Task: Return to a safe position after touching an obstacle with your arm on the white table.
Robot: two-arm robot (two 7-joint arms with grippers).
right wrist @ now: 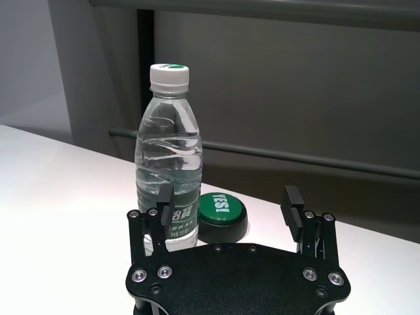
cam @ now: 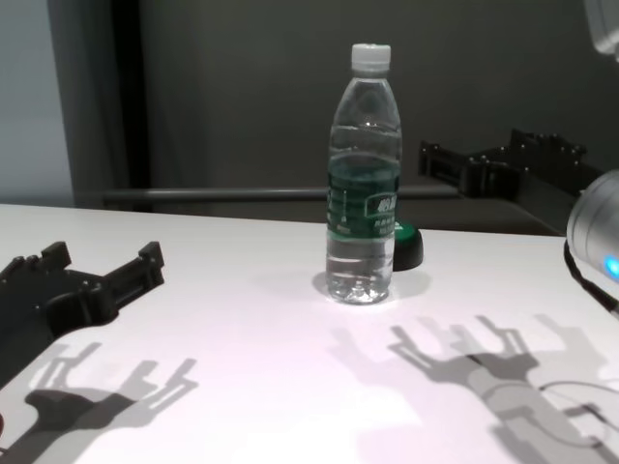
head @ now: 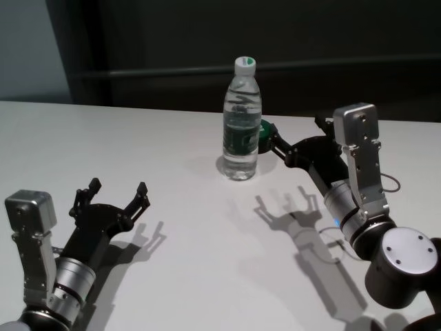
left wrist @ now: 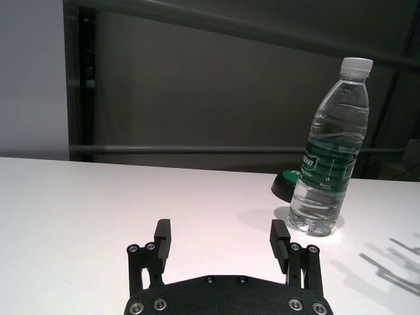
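right gripper [head: 293, 140], jaws wide, hangs beside the bottle [head: 242, 121]; draw it straight back over the counter [head: 200, 262], avoiding tipping it.

Green dome [head: 265, 136] half behind bottle [head: 242, 124].

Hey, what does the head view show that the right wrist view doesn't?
Only the head view shows the left claw, open and low over the near left of the white table, plus the right arm's wrist and elbow. Only the right wrist view shows the word YES! on the green button and the right claw open from directly behind. Both show the bottle standing upright with its white cap on, and the button beside it.
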